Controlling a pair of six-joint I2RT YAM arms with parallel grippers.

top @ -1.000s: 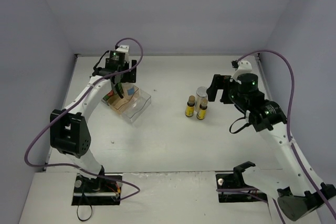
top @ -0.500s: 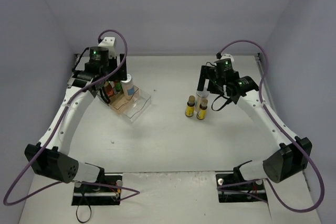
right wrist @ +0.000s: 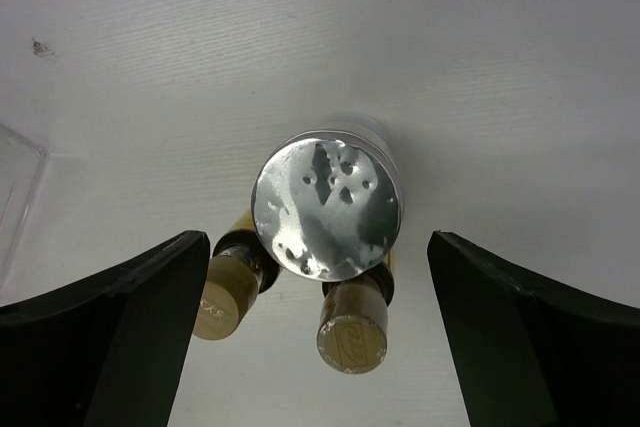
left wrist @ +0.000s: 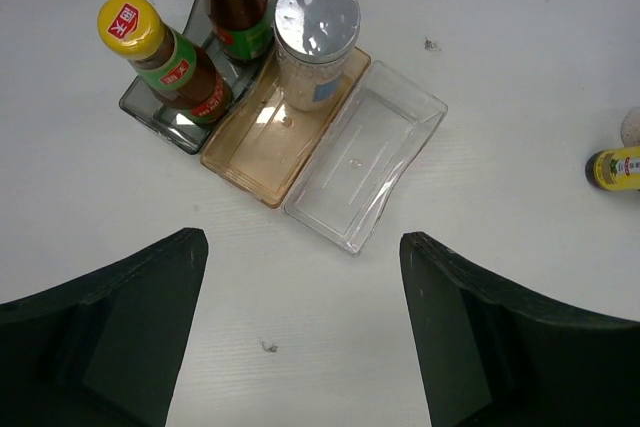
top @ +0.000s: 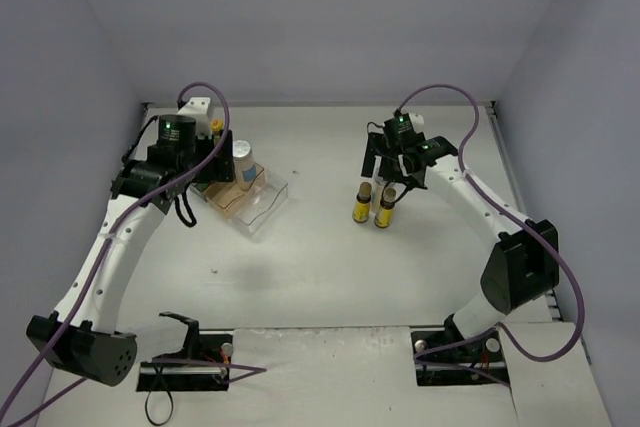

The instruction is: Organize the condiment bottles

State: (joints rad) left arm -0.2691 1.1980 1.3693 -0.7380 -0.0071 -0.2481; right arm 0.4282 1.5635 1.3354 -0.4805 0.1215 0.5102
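Toward the far-left corner, left wrist view: two dark sauce bottles (left wrist: pixel 165 57) and a silver-lidded jar (left wrist: pixel 317 22) stand in the stepped rack (left wrist: pixel 365 162), my left gripper (left wrist: pixel 300 242) spread empty above. Right of the table's centre, the right wrist view bares the second jar (right wrist: pixel 327 205), masked from overhead, just beside two short bottles (right wrist: pixel 225 297). My right gripper (right wrist: pixel 318 242) is parted wide above its lid.

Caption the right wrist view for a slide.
Right gripper, jaws open, over a silver-lidded jar with two short bottles beside it on the white table.

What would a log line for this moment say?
left gripper open, near clear rack | right gripper open, over silver-lidded jar
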